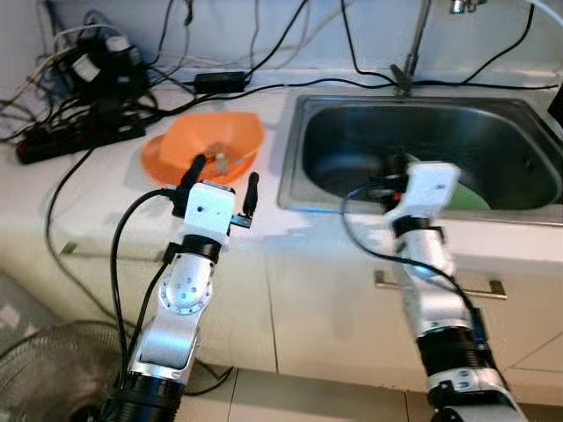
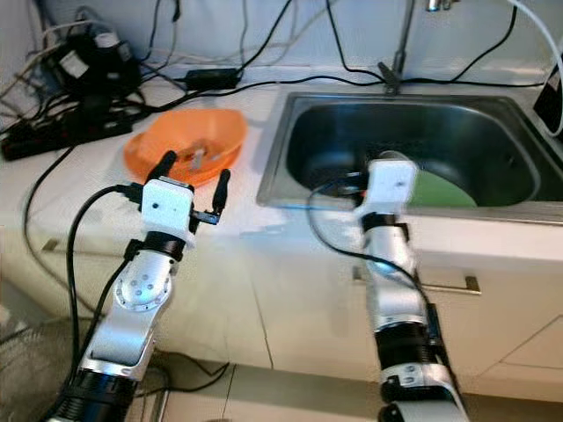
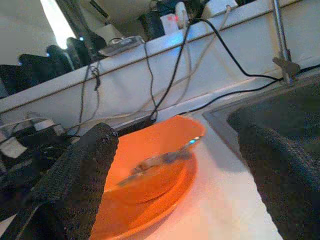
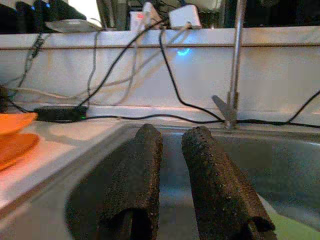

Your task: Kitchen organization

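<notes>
Grippers: left gripper point(image 1: 222, 174) spread near orange bowl point(image 1: 204, 145); right gripper point(image 4: 172, 165) closed over sink point(image 1: 422, 110).

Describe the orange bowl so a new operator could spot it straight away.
Find the steel sink set in the white counter; the orange bowl sits on the counter on its left, just beyond the open left pincer. It is one of two bright orange dishes stacked there, with a metal utensil lying inside, in front of black cables.
</notes>
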`<state>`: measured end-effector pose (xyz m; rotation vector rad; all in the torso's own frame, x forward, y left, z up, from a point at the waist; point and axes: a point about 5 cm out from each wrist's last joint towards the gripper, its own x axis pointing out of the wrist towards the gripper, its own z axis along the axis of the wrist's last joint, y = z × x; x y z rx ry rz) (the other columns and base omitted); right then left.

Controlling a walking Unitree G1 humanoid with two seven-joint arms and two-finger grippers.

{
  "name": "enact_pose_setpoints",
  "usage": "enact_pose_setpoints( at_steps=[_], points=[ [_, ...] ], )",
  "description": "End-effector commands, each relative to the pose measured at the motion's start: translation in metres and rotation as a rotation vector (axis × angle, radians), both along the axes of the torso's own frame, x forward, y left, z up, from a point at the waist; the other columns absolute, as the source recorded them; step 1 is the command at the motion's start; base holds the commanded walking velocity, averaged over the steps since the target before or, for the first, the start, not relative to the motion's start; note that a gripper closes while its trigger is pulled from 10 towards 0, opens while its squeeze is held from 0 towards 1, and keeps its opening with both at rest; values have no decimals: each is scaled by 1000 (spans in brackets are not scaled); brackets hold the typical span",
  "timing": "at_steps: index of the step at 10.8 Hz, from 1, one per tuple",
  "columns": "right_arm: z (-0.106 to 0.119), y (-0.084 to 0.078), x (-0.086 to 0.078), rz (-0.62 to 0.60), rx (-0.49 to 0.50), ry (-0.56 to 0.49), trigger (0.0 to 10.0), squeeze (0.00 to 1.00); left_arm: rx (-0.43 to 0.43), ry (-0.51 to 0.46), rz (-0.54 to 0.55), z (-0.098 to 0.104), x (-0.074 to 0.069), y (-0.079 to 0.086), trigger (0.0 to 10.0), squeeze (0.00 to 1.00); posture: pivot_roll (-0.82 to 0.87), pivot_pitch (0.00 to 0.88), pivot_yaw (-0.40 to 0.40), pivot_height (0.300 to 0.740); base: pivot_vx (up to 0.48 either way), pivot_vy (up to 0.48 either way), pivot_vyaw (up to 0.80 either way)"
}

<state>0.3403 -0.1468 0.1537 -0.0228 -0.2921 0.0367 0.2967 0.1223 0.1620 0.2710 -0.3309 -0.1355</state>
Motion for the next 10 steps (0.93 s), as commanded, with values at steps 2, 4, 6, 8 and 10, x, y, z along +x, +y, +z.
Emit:
enact_pose_setpoints(
  at_steps=[2,4,6,8,10],
  points=[
    [3,1,2,2,-2,-8,10000,0,12,-9,10,2,1,2,10000,0,91,0,65,740,0,0,0],
    [4,0,2,0,-2,-10,10000,0,13,-11,9,3,2,2,10000,0,91,0,65,740,272,0,0],
    [3,1,2,2,-1,-8,10000,0,13,-11,11,3,2,2,10000,0,94,0,65,740,292,0,0],
    [3,1,2,2,0,-8,10000,0,12,-13,10,3,1,1,10000,0,92,0,64,740,291,0,0],
    [4,0,2,0,-1,-9,10000,0,10,-14,10,3,1,1,10000,0,91,0,63,740,292,0,0]
  ],
)
